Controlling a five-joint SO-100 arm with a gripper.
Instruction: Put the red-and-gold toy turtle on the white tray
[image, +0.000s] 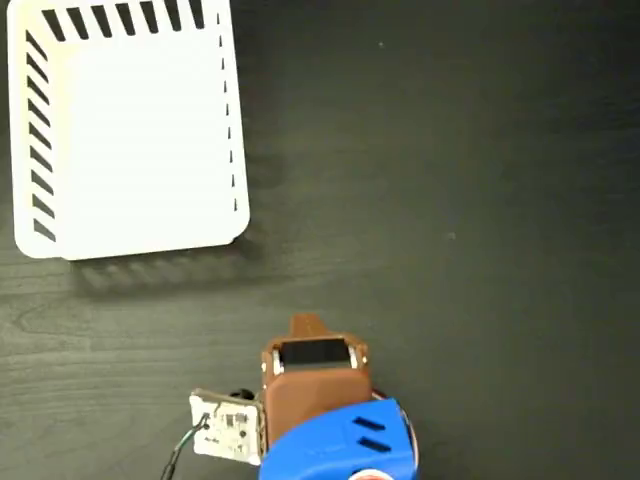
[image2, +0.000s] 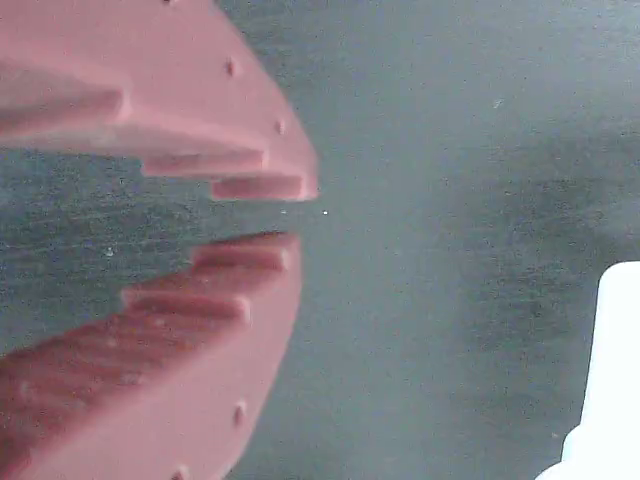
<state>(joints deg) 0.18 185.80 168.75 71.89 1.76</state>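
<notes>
White tray (image: 130, 130) empty, up-left of arm, well apart. End effector (image2: 290, 212) fingers slightly apart, nothing between, over bare dark table (image: 450, 200). Red-and-gold toy turtle: we find it in neither view, so bearing from end effector unknown; we judge locating it comes first.

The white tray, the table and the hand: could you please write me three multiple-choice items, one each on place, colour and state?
1. Where is the white tray in the fixed view? A upper left; B lower right; C centre.
2. What colour is the table? A white; B dark grey-black; C yellow.
3. What does the hand hold in the wrist view? A a turtle; B a cable; C nothing.

Answers: A, it fills that corner; B, dark surface all round; C, only table shows through the gap.
</notes>
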